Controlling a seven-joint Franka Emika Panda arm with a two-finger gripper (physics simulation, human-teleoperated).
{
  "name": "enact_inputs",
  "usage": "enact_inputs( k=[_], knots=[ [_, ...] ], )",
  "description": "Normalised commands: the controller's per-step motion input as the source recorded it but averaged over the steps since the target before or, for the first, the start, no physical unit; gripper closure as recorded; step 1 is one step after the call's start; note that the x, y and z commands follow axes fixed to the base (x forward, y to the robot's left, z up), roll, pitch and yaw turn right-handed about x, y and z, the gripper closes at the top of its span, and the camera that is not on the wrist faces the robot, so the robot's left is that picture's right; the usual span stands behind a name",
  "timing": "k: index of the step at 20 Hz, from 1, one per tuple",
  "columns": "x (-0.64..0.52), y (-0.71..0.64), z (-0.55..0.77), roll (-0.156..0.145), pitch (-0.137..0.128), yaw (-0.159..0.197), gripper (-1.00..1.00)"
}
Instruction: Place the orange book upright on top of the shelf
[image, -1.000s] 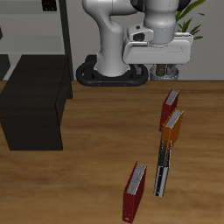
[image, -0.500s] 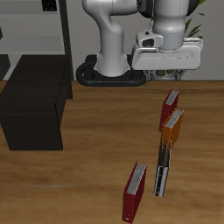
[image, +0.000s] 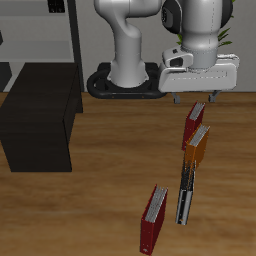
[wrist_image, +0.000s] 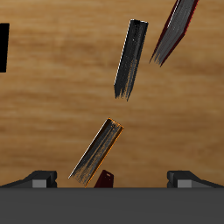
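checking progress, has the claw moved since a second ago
Yes. Against the robot's fixed dark base plate, the claw has shifted sideways away from it and lower, ending closer above the thin orange hardcover book.

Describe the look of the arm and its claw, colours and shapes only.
The arm is made of glossy white, rounded segments rising from a black base plate. The wrist is grey, carrying a flat white hand block. The claw has two short dark fingers. No cables or markings show.
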Motion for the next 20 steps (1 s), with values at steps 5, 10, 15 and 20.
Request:
enact_inputs(
  k=[5,10,15,20],
  knots=[
    [0.05,0.20,-0.27,0.025,0.002,-0.008,-1.00],
    [0.03,0.13,-0.22,0.021,0.015,-0.011,-1.00],
    [0.00,0.11,-0.19,0.009,0.015,-0.025,-1.00],
    [-0.02,0.02,-0.18,-0.004,-0.008,-0.027,-1.00]
  ],
)
